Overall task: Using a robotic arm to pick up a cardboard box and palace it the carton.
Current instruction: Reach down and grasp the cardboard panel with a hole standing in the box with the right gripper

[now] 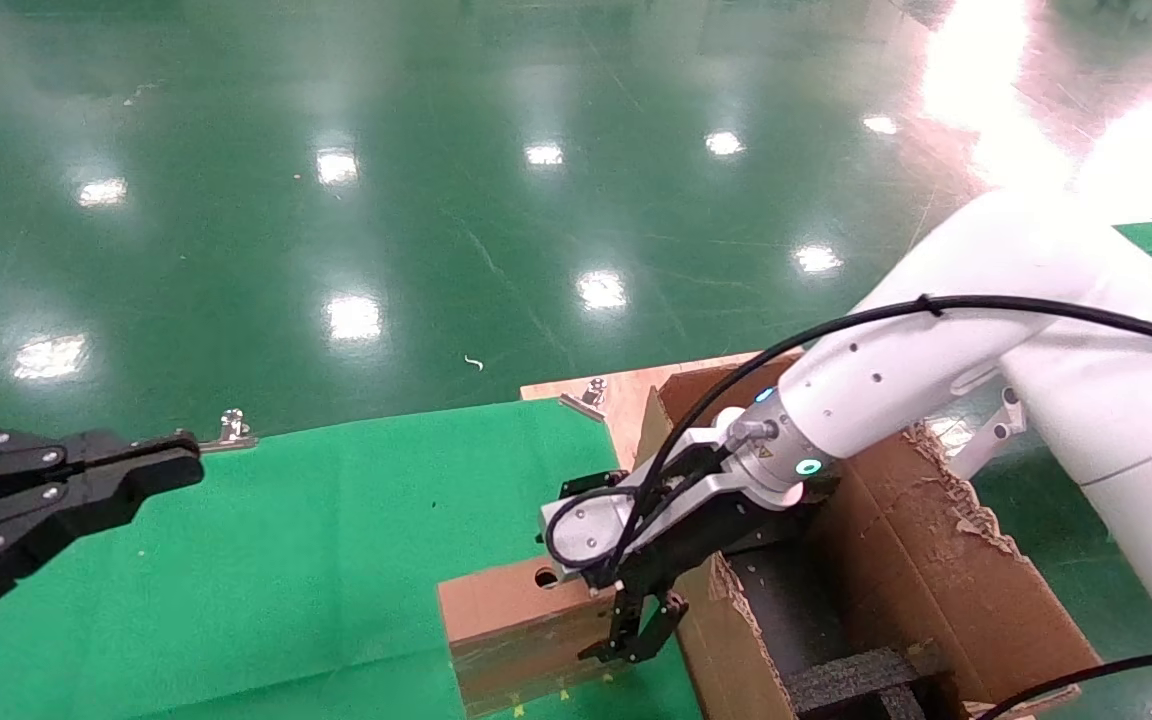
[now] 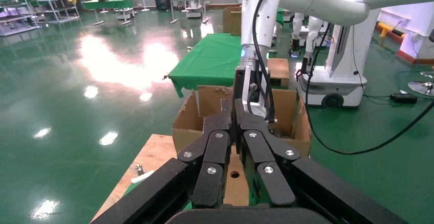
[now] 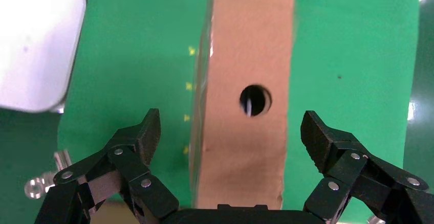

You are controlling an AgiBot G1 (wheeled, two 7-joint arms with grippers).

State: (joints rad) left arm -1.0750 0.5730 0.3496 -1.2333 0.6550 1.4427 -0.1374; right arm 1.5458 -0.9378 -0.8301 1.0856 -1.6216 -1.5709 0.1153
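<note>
The small cardboard box (image 1: 506, 625) with a round hole stands on its edge on the green cloth, just left of the large carton (image 1: 936, 570). My white right arm (image 1: 936, 370) reaches down over the carton's left wall. Its gripper (image 1: 631, 650) is open at the box's right end. In the right wrist view the gripper (image 3: 230, 132) straddles the box (image 3: 245, 106), one finger on each side, with gaps to both faces. My left gripper (image 1: 171, 465) is shut and empty at the far left, above the cloth. The left wrist view shows it (image 2: 233, 119) facing the box (image 2: 235, 183) and the carton (image 2: 286, 116).
Black foam inserts (image 1: 856, 675) lie inside the carton. The green cloth table (image 1: 316, 540) has metal clips (image 1: 233, 430) at its far edge. A wooden board (image 1: 616, 385) lies behind the carton. Beyond it is glossy green floor, with another robot base (image 2: 338, 86).
</note>
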